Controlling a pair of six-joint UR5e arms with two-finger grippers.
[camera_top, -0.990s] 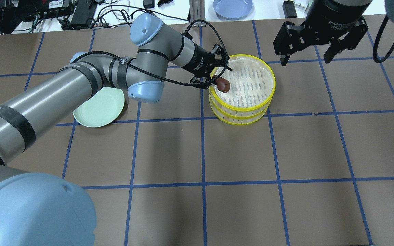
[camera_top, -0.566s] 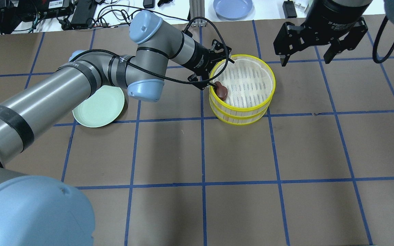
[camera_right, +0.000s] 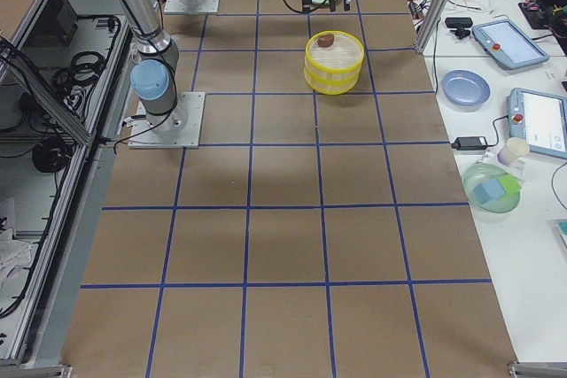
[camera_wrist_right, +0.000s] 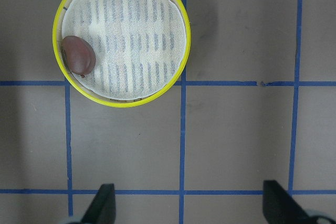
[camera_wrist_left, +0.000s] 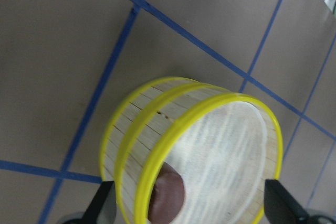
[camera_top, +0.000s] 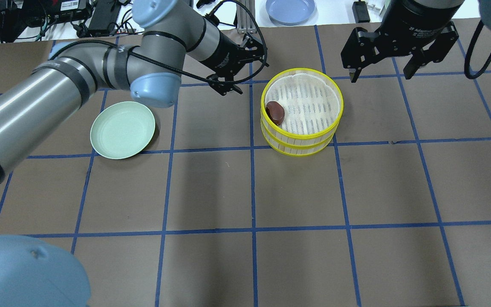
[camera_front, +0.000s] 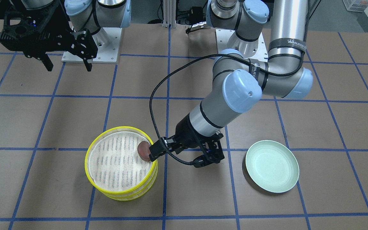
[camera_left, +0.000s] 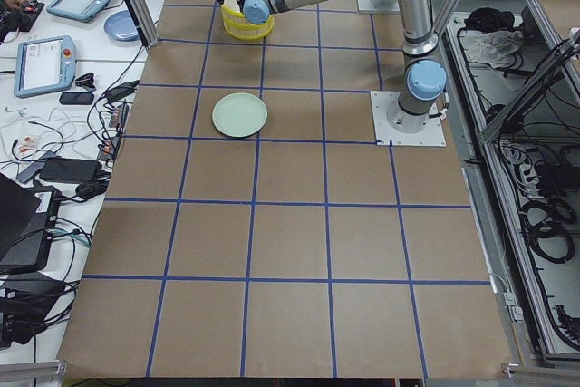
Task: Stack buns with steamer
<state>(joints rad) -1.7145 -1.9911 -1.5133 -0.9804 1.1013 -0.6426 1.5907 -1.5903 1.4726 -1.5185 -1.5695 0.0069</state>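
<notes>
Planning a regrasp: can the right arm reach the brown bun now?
Probably yes: the brown bun lies uncovered in the open-topped steamer, though it hugs the wall, which may crowd the jaws.

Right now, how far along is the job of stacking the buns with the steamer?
Done: the dark reddish-brown bun lies in the top tier of the yellow two-tier steamer, against its rim. In hand: nothing; the left gripper and right gripper have open, empty fingers. Left: the pale green round plate holds no bun, and no second bun shows; the lower tier's inside is hidden.
</notes>
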